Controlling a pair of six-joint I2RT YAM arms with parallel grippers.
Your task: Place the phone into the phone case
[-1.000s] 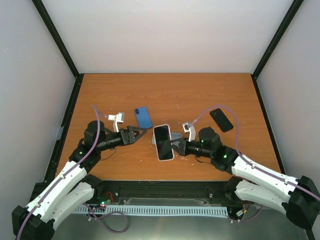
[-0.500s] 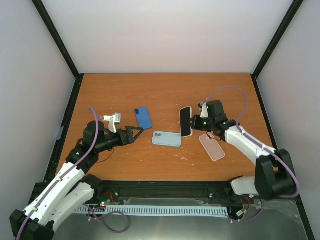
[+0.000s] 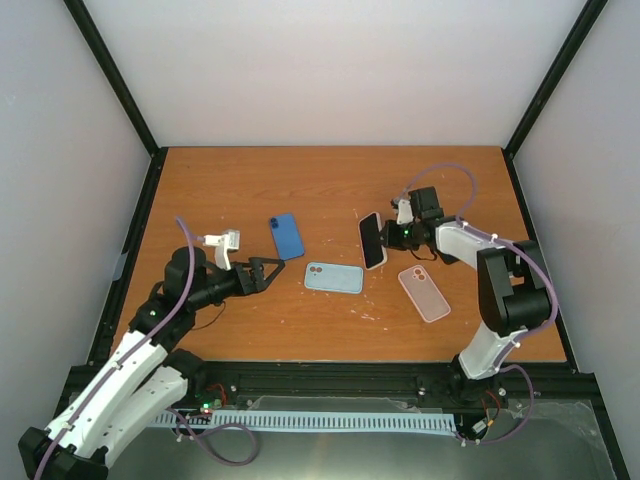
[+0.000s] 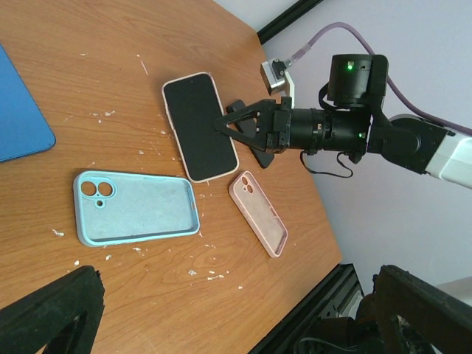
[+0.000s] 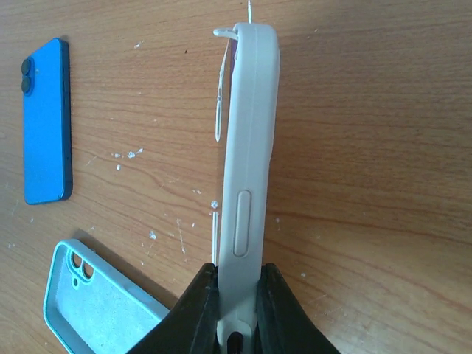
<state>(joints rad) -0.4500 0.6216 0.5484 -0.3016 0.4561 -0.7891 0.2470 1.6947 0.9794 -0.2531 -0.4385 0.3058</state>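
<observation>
While the phone [image 3: 372, 241] is clamped edge-on in the right gripper [image 3: 388, 238], it should be squared flat over the light blue case [image 3: 334, 278]; the left gripper [image 3: 272, 270] is seen open.

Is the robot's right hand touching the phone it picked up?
Touching. The right wrist view shows the right hand squeezing the phone from both sides, with no gap between them.
</observation>
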